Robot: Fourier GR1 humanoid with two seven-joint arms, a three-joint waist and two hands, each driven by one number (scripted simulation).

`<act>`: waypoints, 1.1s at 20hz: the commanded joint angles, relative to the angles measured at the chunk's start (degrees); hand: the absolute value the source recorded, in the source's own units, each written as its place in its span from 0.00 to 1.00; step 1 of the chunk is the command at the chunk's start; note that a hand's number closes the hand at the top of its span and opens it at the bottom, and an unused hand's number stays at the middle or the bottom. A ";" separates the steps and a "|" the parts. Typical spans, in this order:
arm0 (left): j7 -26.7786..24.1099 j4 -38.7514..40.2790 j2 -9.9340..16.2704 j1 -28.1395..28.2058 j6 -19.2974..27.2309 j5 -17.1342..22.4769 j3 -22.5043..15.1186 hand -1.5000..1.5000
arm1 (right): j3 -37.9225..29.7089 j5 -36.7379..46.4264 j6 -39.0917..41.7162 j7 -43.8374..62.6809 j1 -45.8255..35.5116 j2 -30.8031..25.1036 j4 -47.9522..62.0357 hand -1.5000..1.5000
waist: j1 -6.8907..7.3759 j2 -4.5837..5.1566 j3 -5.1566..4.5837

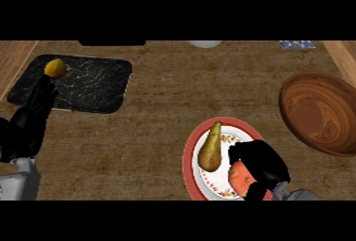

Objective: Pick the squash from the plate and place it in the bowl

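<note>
At round fruit (on plate (192, 141)): right robot hand (261, 162).

On the table (160, 117), the plate (191, 157) lies near the front edge, right of centre, with a pear (211, 148) lying lengthwise on its left part and a round fruit (240, 179) on its front right part. The bowl (319, 113) sits to the right of the plate and a little farther back, apart from it, close to the table's right edge. A mat (87, 87) lies at the far left with a small fruit (55, 68) on its back left corner.
</note>
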 commanded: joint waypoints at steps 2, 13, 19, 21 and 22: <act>1.75 -2.06 -1.55 0.75 1.80 -1.86 -1.60 0.50 | 0.42 -0.90 -1.23 -10.92 7.92 -11.15 -14.10 1.00 | -0.49 0.04 0.19; -0.59 -1.34 -1.78 3.41 1.20 -1.51 -0.65 0.50 | -24.09 -15.34 -7.64 -8.72 14.89 -12.90 -41.36 1.00 | -1.55 -0.12 0.19; 3.23 -1.87 -0.69 -1.02 0.43 -1.32 -0.66 0.50 | -41.21 -31.19 0.28 -3.84 10.14 -14.58 -41.36 1.00 | 0.13 0.33 0.17; 0.64 -0.14 1.06 -1.28 -1.85 0.59 1.58 0.50 | -46.47 -36.36 1.99 -5.37 8.85 -15.62 -37.41 1.00 | 0.22 0.38 0.17; 0.47 -2.62 -2.00 0.88 0.93 -1.87 -0.91 0.50 | -49.14 -37.46 2.78 -7.63 9.02 -16.39 -35.28 1.00 | 0.31 0.34 0.19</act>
